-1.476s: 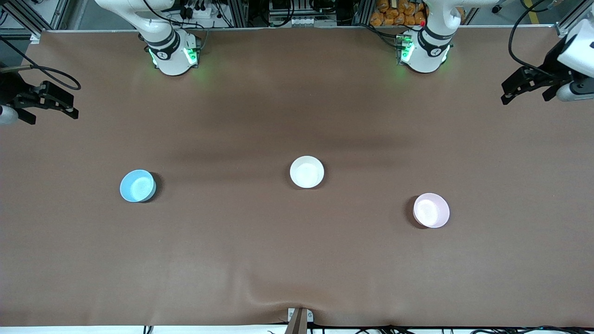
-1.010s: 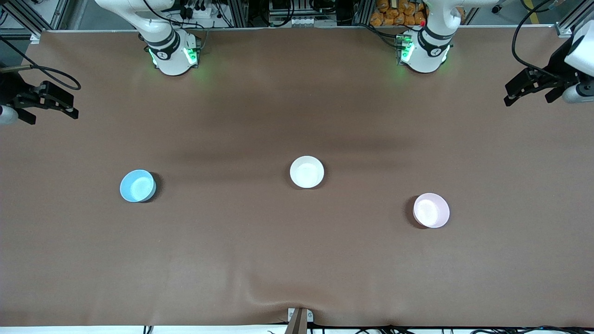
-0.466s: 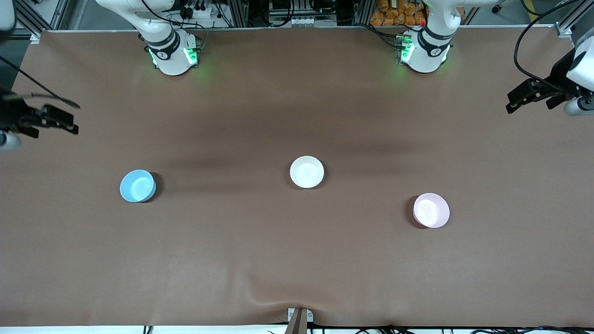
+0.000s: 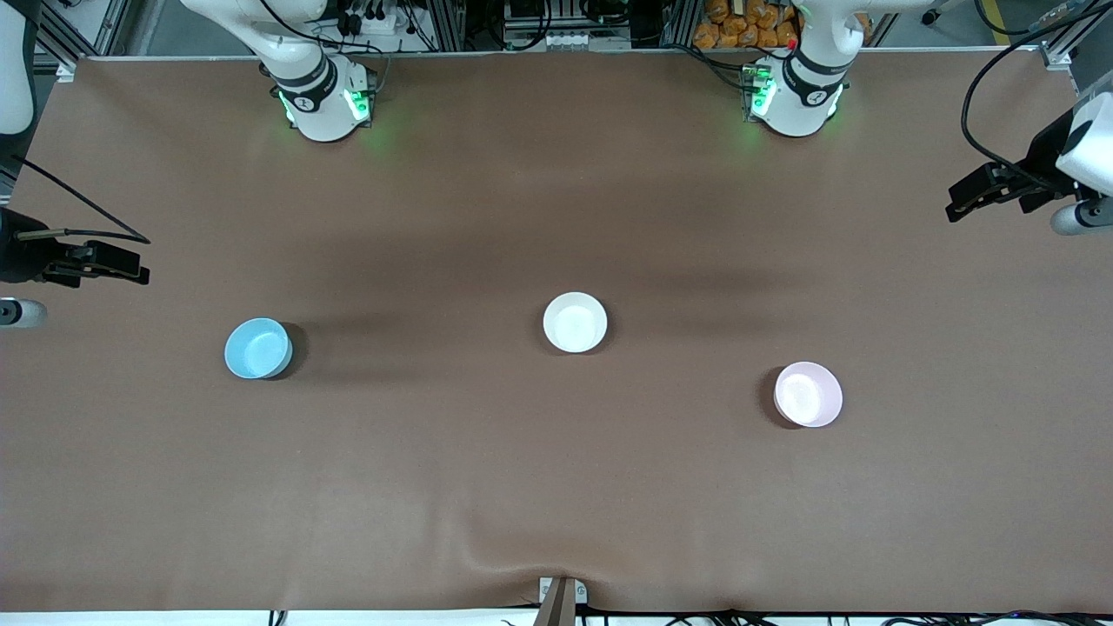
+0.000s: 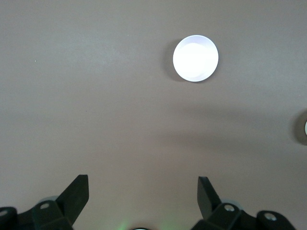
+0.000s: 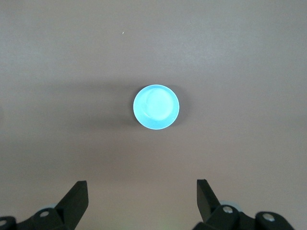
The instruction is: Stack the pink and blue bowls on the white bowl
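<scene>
Right hand (image 4: pixel 130 265) lowered, three bowls unstacked

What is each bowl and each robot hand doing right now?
blue bowl: upright, empty, alone on the table.
white bowl: upright, empty, nothing stacked on it.
pink bowl: upright, empty, alone on the table.
left gripper: open, holding nothing, in the air.
right gripper: open, holding nothing, in the air.

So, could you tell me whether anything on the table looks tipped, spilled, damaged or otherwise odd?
Nothing stands out. The blue bowl, white bowl and pink bowl sit upright, apart and empty. The only quirk is a wrinkle in the brown table cover at the edge nearest the front camera.
</scene>
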